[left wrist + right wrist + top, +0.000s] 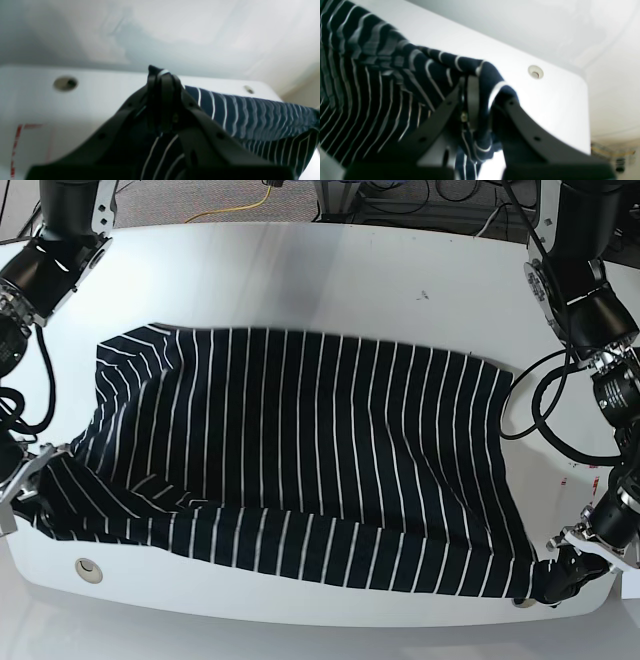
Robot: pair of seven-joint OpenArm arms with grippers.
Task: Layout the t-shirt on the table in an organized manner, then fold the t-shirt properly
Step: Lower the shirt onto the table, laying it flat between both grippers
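The dark navy t-shirt with thin white stripes [300, 450] lies spread across the white table [300, 270], with its near edge lifted and wrinkled. My left gripper [553, 578] is shut on the shirt's near right corner at the table's front edge. In the left wrist view the closed gripper [161, 75] pinches a fold of the shirt [250, 112]. My right gripper [28, 480] is shut on the shirt's near left corner. In the right wrist view the gripper [480, 82] has the shirt [370, 87] bunched between its jaws, held above the table [557, 105].
Round holes sit along the table's near edge [90, 568] [65, 83] [535, 72]. A red marking [17, 140] is on the tabletop beside my left gripper. Black cables [530, 410] hang by the left arm; the floor lies beyond the table's far edge.
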